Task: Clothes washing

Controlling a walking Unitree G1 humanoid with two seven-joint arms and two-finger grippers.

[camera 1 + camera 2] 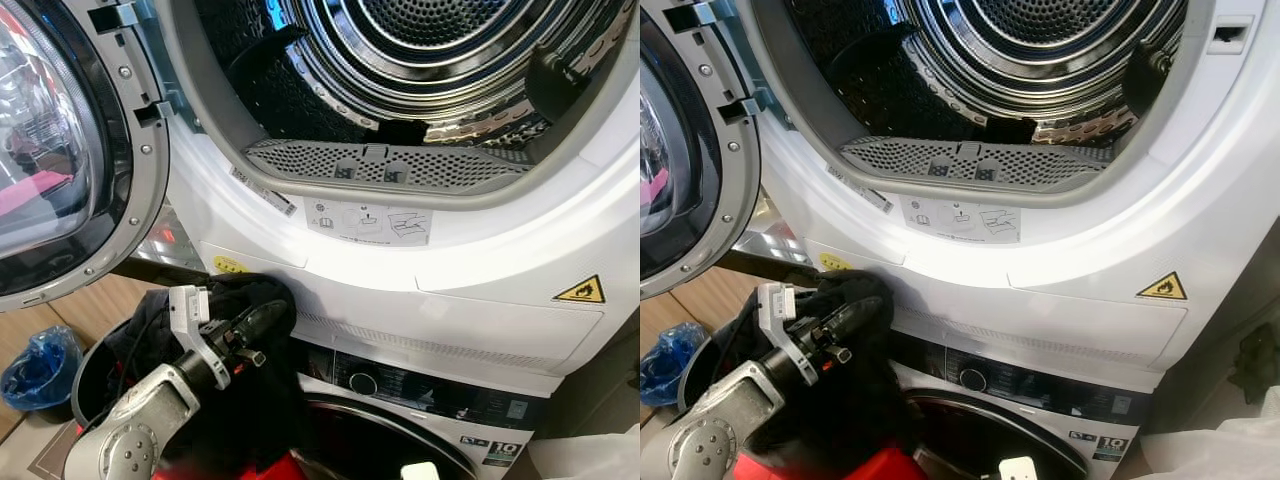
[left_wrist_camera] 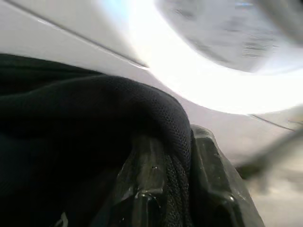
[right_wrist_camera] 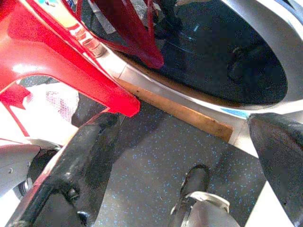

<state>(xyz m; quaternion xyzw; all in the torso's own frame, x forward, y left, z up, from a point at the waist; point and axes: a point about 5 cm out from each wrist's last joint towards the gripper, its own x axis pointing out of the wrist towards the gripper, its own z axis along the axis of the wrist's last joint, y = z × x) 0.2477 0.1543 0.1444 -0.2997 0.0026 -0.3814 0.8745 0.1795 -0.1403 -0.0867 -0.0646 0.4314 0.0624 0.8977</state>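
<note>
The left pincer point(image 1: 262, 318) is closed on a dark garment point(image 1: 225, 300), with the mesh fabric seen pinched between its two black fingers point(image 2: 147, 175) in the left wrist view. The garment is held in front of the white front panel of the machines, just below the rim of the upper drum point(image 1: 420, 60) and above the lower machine's control panel point(image 1: 420, 385). More of the dark cloth hangs down from the grip towards a dark basket point(image 1: 90, 375) at the robot's left.

The right pincer point(image 3: 189, 156) is seen spread wide and holding nothing, pointed down at a speckled dark floor point(image 3: 156, 175) beside a red plastic object point(image 3: 61, 52).

The upper door point(image 1: 60, 150) stands swung open to the left, and nothing can be made out inside the drum. The task is judged to be at an early stage: one garment has been lifted, none is loaded, and the lift into the opening remains.

The garment looks black, soft and limp, with a fine mesh weave; it is bunched, so its kind cannot be told.
</note>
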